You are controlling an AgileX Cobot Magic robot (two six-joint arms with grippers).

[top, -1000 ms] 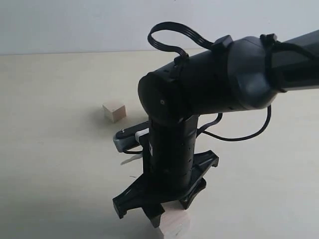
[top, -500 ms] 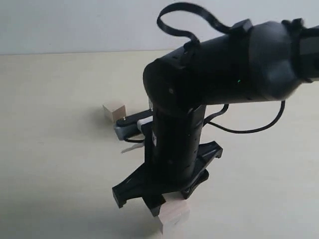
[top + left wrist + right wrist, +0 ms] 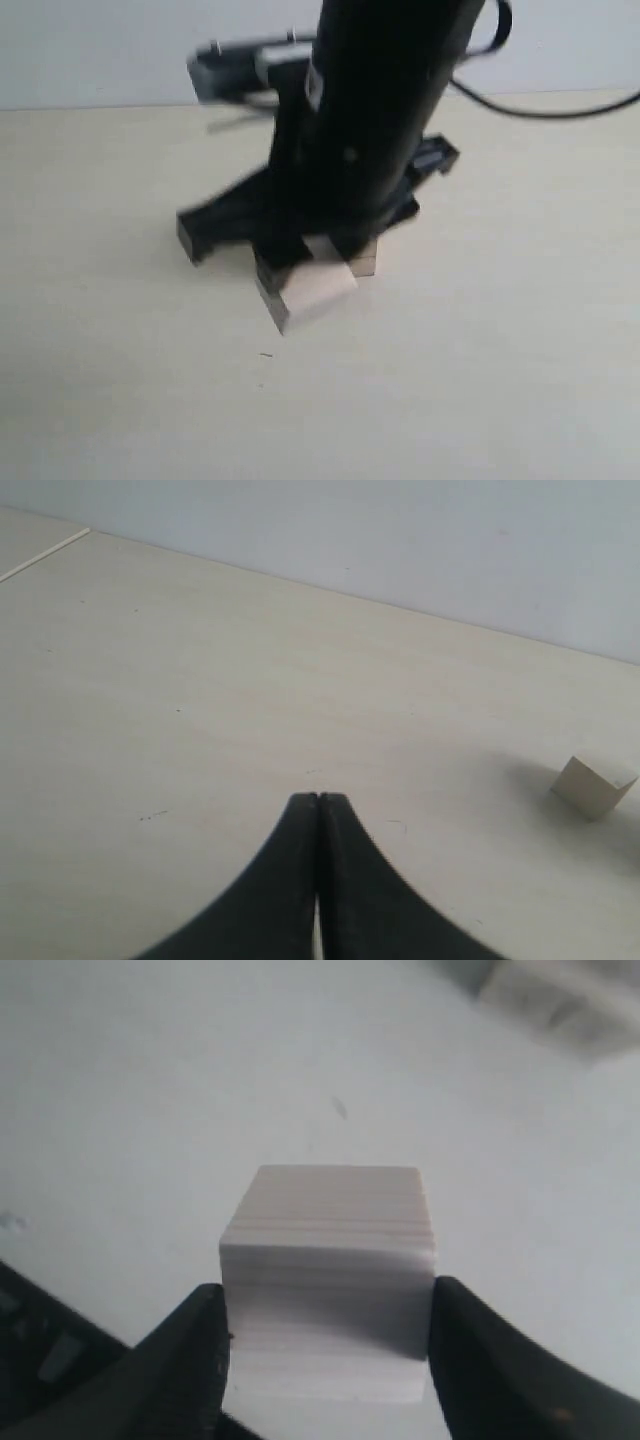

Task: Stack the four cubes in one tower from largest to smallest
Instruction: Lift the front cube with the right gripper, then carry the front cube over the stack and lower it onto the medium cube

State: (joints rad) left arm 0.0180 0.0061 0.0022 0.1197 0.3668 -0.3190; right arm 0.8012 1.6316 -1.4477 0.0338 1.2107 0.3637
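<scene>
Cube (image 3: 330, 1290) pinched in my right jaws
Left jaws pressed together, empty; open worktop (image 3: 200, 680) ahead, small cube (image 3: 595, 785) well apart.

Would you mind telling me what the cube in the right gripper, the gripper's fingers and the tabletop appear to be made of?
Cube: pale unpainted wood, judging by the fine parallel grain lines on its face. Right gripper fingers: black, matte, probably plastic. Tabletop: smooth cream surface, perhaps laminate; the material is unclear.
</scene>
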